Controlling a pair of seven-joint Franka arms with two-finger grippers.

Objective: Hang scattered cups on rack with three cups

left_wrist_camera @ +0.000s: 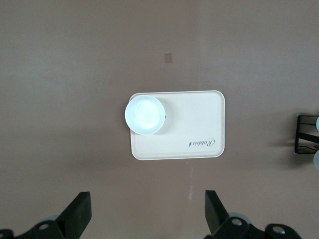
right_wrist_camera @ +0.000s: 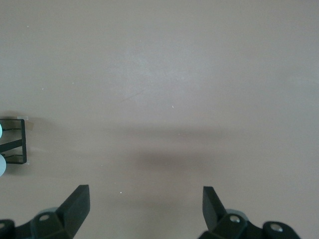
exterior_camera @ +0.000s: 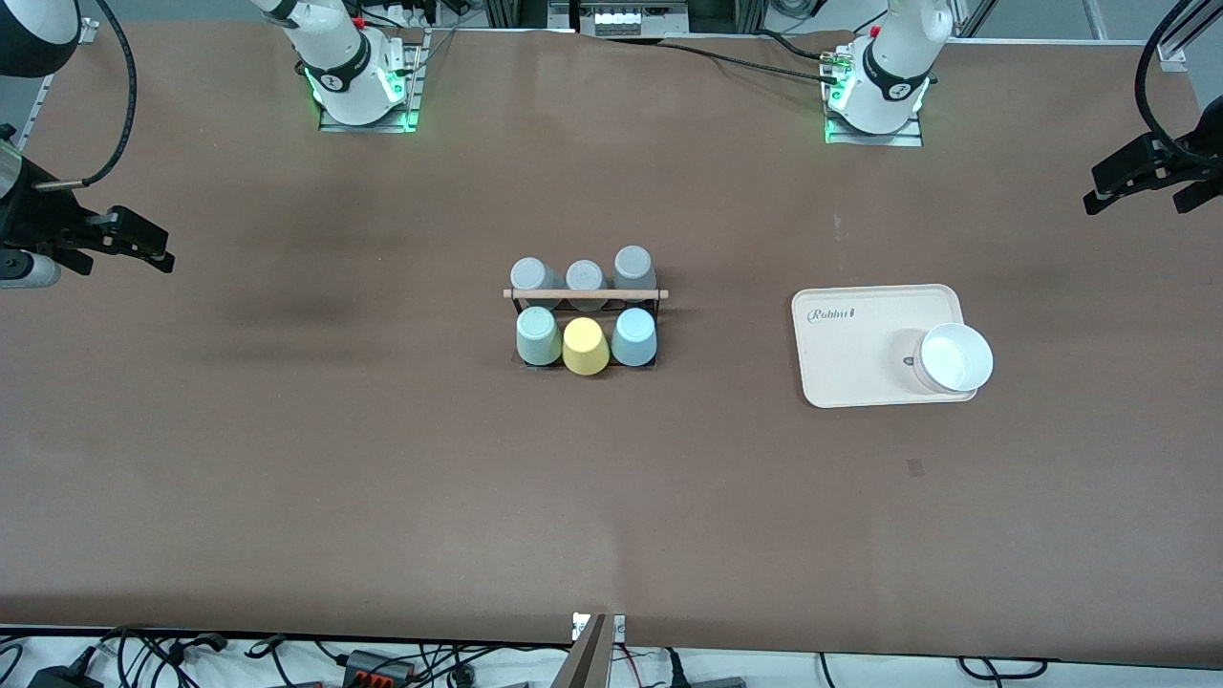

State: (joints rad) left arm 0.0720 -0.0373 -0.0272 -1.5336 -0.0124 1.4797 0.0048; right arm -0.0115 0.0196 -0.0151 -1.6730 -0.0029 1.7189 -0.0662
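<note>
So the rack (exterior_camera: pixel 585 323) sits about mid-counter (exterior_camera: pixel 382 459) and it's full right now. Six cups are upside down on its pegs, in two rows either side of the wooden bar (exterior_camera: pixel 585 294) along the top. The row nearer the front camera has the mint green cup (exterior_camera: pixel 538 335) at the right arm's end of the rack, the yellow cup (exterior_camera: pixel 585 346) in the middle and the light blue cup (exterior_camera: pixel 633 336) at the left arm's end. All three sit tight side by side. The three grey cups (exterior_camera: pixel 585 276) fill the row farther from the camera.

Well apart from the rack, toward the left arm's end of the counter, lies a beige tray (exterior_camera: pixel 860 354). A white bowl (exterior_camera: pixel 954 358) sits upright on the tray's corner, at the end away from the rack and on the edge nearer the camera.

Both arms are just waiting, way out from the rack. The left gripper (left_wrist_camera: pixel 147 211) hangs over the counter near the tray, fingers (left_wrist_camera: pixel 213 206) spread wide, nothing between them. The right gripper (right_wrist_camera: pixel 145 209) hangs over bare counter out past the rack's right-arm end, fingers (right_wrist_camera: pixel 77 204) spread wide too, holding nothing.
</note>
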